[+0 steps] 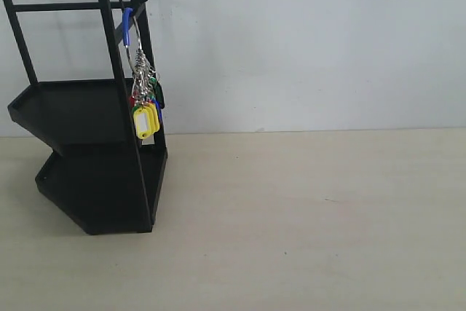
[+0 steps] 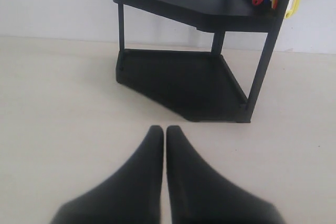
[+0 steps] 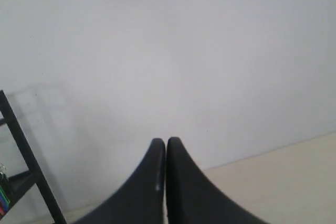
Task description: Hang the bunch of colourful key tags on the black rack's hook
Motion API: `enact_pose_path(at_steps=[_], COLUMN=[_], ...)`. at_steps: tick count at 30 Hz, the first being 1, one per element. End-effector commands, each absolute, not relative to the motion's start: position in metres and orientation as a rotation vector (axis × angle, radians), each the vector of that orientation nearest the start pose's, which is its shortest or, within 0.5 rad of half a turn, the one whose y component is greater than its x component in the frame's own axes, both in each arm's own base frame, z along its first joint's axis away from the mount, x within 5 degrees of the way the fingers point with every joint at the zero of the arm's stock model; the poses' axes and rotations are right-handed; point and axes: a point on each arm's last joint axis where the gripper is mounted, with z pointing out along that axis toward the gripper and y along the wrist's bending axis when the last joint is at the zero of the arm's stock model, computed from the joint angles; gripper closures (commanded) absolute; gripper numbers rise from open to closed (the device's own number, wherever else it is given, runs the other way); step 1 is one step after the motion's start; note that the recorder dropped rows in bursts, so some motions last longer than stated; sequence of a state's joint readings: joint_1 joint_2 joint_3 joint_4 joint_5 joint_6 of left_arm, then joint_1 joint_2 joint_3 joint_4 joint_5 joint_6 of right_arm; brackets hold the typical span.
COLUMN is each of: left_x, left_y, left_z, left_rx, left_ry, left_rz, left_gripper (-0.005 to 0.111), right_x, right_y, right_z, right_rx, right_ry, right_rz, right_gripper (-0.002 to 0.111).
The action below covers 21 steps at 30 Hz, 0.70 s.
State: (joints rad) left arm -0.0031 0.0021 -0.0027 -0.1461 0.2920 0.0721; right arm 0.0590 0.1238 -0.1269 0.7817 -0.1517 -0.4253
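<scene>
Two pincers pressed together, left pincer (image 2: 164,129) low over pale worktop (image 1: 306,216) facing tall black metal two-tier rack (image 1: 87,107), right pincer (image 3: 166,141) pointing at white wall (image 3: 157,51), colourful plastic key tag bunch (image 1: 144,100) hanging high on rack's post.

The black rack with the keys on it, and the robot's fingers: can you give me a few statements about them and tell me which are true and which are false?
1. The colourful key tag bunch hangs high on the black rack, clear of the table. True.
2. The rack lies tipped on its side. False: it stands upright on the table.
3. The left arm's fingers are spread wide. False: they are pressed together and hold nothing.
4. The right arm's fingers grip the bunch. False: they are shut on nothing, apart from it.
5. Yellow tags show in the bunch. True.
</scene>
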Motion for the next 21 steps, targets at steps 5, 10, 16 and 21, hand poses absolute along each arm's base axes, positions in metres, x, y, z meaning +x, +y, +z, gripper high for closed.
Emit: enact_pose_path(at_steps=[5,10,16,21], left_x=[0.055,0.055,0.055,0.055], left_y=[-0.004,-0.004,-0.004,-0.004], left_z=[0.188,0.188,0.188,0.188], left_rx=[-0.024,-0.024,-0.024,-0.024], left_ry=[1.766,1.766,1.766,1.766], left_rz=[-0.079,-0.079,-0.079,-0.079], left_gripper=[0.102,0.102,0.102,0.102], right_x=[0.044,0.046,0.050,0.054], right_y=[-0.011,-0.005,0.007,0.006], right_z=[0.264,0.259,0.241,0.219], right_rx=[0.338,0.260,0.001,0.027], right_ry=[1.178,1.262,1.464,1.525], right_rz=[0.297,0.289,0.156,0.166], right_gripper=[0.108,0.108,0.108,0.108])
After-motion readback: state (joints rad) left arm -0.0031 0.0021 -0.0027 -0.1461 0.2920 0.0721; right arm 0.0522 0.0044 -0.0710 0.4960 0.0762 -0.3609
